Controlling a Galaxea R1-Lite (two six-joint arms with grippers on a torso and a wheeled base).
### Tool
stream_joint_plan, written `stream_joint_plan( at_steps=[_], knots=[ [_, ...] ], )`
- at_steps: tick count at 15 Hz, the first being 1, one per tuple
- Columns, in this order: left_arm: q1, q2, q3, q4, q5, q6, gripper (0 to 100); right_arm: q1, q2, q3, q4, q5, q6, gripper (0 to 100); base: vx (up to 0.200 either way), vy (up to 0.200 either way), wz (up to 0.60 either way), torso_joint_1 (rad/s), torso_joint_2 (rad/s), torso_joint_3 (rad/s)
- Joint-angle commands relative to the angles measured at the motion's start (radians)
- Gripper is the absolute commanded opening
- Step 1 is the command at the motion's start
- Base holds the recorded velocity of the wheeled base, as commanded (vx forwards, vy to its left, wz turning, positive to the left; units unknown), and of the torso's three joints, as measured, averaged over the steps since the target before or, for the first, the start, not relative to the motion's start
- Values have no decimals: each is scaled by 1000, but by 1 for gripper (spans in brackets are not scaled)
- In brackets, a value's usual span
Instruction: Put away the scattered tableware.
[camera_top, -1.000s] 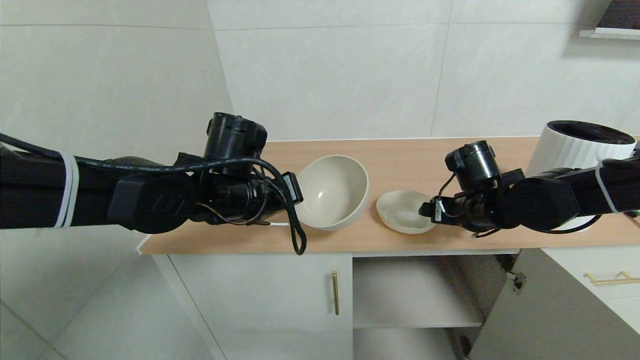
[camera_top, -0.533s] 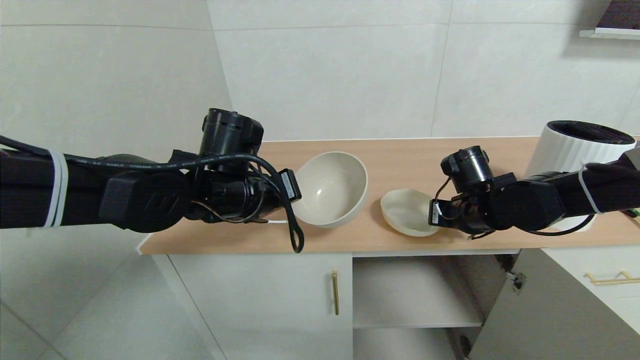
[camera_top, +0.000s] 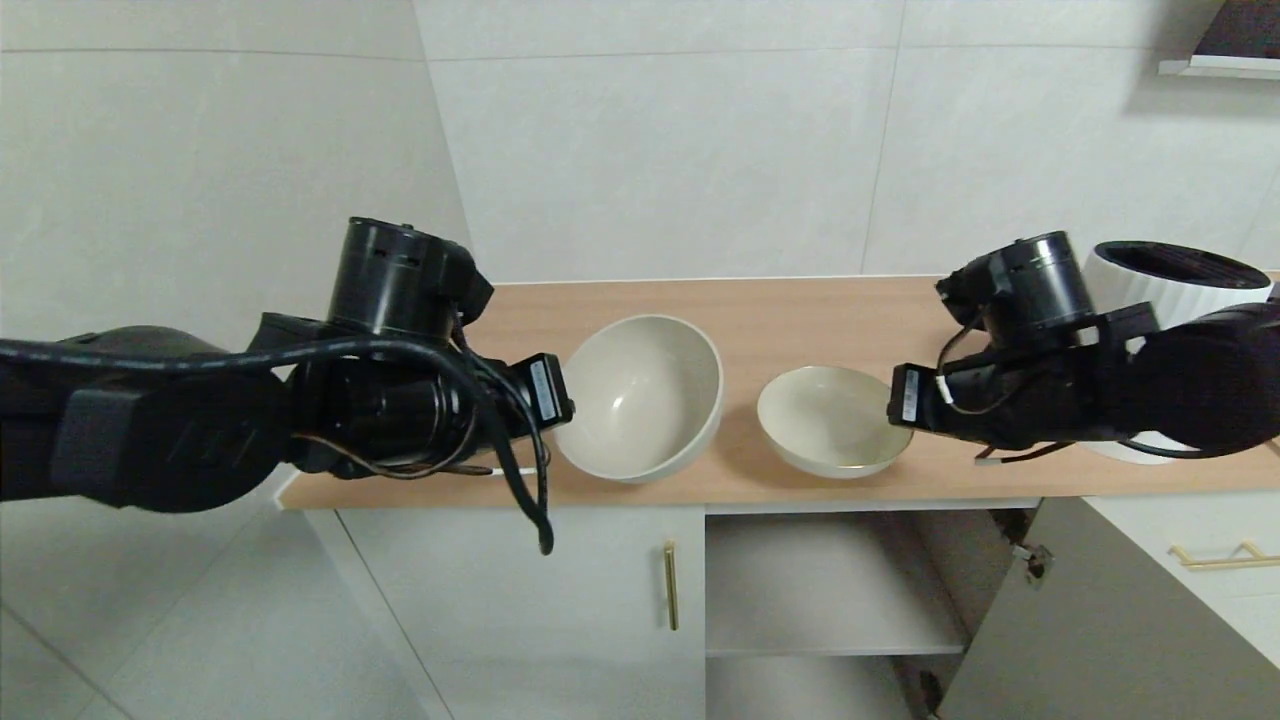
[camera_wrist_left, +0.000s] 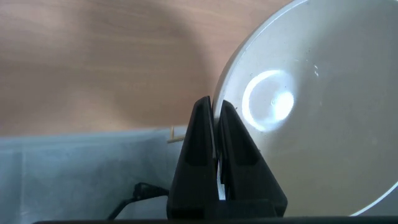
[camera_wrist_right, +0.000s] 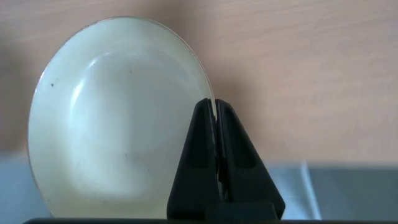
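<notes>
A large beige bowl (camera_top: 640, 395) hangs tilted over the wooden counter (camera_top: 800, 310), its opening facing up and toward me. My left gripper (camera_wrist_left: 215, 112) is shut on its left rim; the bowl's (camera_wrist_left: 311, 106) glossy inside shows in the left wrist view. To its right a smaller cream bowl (camera_top: 828, 420) is held just above the counter's front edge. My right gripper (camera_wrist_right: 215, 112) is shut on that bowl's right rim, and the small bowl (camera_wrist_right: 118, 112) lies open in the right wrist view. In the head view both arms come in from the sides at counter height.
A white ribbed container (camera_top: 1165, 300) with a dark opening stands at the counter's right end, behind my right arm. Below the counter, a cabinet (camera_top: 810, 590) stands open with a bare shelf, its door (camera_top: 1080, 620) swung out to the right. A closed door with a brass handle (camera_top: 671, 585) is left of it.
Both arms have drawn back toward me and apart, the left one carrying its bowl. The small bowl has been lifted off the counter; the large bowl has dropped slightly and moved left.
</notes>
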Motion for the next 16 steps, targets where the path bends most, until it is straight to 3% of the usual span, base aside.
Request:
stream_joint_plan(
  at_steps=[1, 3, 5, 10, 13, 16],
  knots=[
    [0, -102, 65, -1, -21, 21, 0, 1, -238, 79, 96, 92, -8, 0, 0, 0, 0, 0, 0, 0],
    [-5, -183, 149, -1, -72, 67, 0, 0, -325, 122, 209, 178, -7, 0, 0, 0, 0, 0, 0, 0],
    [-8, -223, 200, -1, -102, 84, 0, 0, -349, 174, 209, 190, -24, 0, 0, 0, 0, 0, 0, 0],
    [-9, -215, 221, 5, -108, 82, 0, 3, -365, 250, 208, 183, -59, 0, 0, 0, 0, 0, 0, 0],
    [-9, -200, 220, 4, -111, 84, 0, 3, -367, 263, 206, 183, -70, 0, -200, 0, 0, 10, 4, 2],
    [-9, -189, 218, 0, -108, 84, 0, 3, -341, 269, 177, 183, -70, 0, 0, 0, 0, 0, 0, 0]
  ],
)
